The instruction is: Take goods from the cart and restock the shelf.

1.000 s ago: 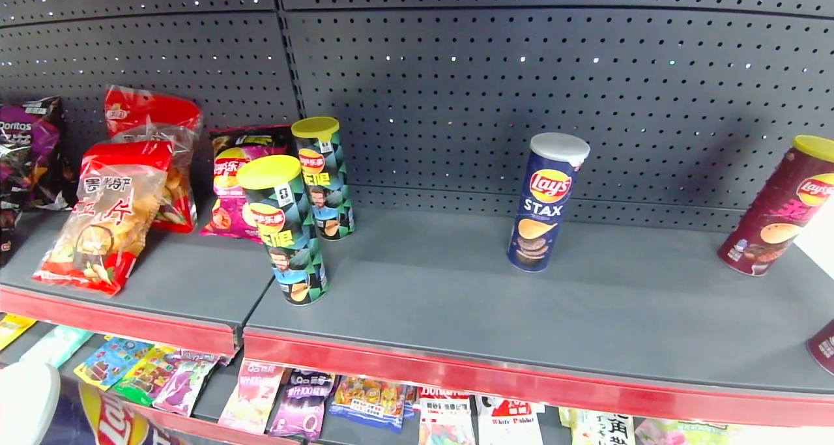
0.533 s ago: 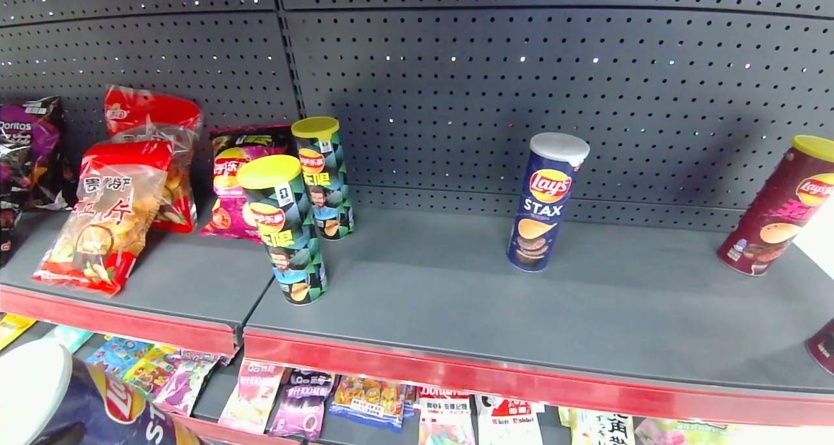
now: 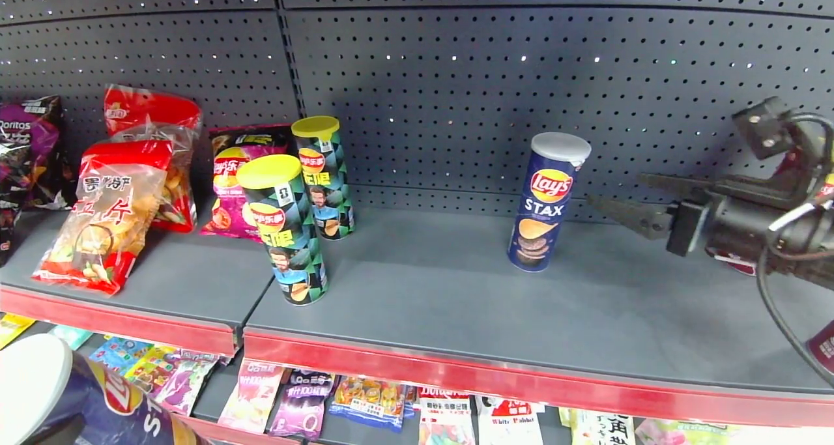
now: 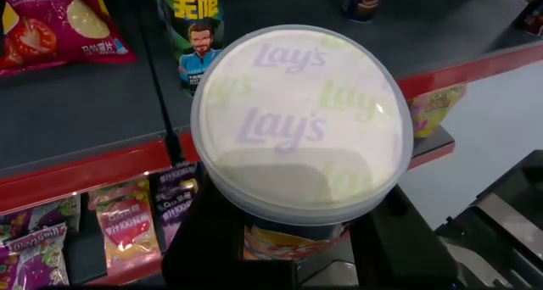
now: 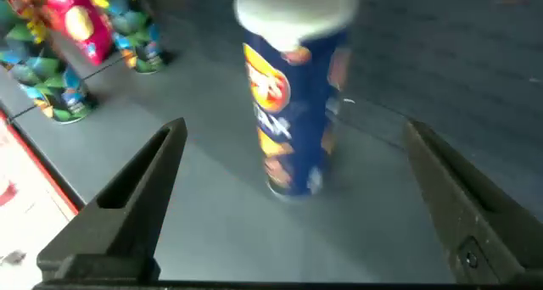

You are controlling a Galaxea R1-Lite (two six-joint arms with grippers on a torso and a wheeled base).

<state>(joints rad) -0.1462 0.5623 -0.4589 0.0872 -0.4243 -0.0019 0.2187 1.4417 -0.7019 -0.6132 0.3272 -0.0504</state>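
Down at the near left, below the red front edge of the shelf, my left gripper is clamped on the carried can. This is a blue tube, and its white lid faces my wrist camera. On the shelf above, at the far left, two red snack bags lean one behind the other. Just right of them stand two green cans with yellow lids, both upright, one near the front edge and one farther back, with a pink bag beside them against the pegboard.

Right of the middle, the standing can is upright on the shelf, well back from the front edge. It is blue with a white lid. My right gripper hangs just to its right, level with its middle. Its two fingers are spread wide with nothing in them, and the tips point at the standing can without touching it. In my right wrist view the standing can sits beyond the fingertips, in line with the gap between them.
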